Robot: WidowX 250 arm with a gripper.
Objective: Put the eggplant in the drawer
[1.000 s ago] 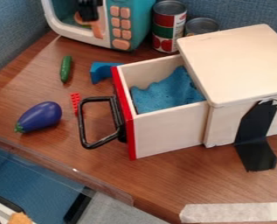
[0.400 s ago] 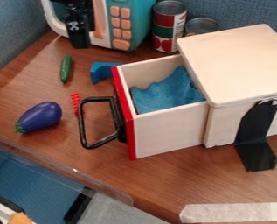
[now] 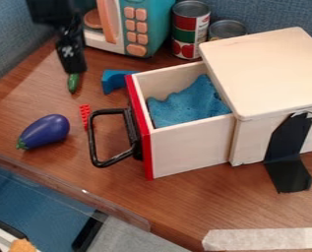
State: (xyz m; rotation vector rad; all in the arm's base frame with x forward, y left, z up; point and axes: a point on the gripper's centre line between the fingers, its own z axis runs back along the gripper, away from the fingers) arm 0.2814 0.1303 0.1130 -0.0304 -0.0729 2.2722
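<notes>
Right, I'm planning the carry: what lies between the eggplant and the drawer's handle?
A small red block, close to the handle, in the camera view.

Blue fabric panels (image 3: 263,15) rise behind brown wood (image 3: 178,206).

one eggplant (image 3: 44,131), one drawer (image 3: 190,151), two cans (image 3: 190,25), one red brick (image 3: 86,116), one blue block (image 3: 110,82), seemingly one cucumber (image 3: 73,84).
</notes>
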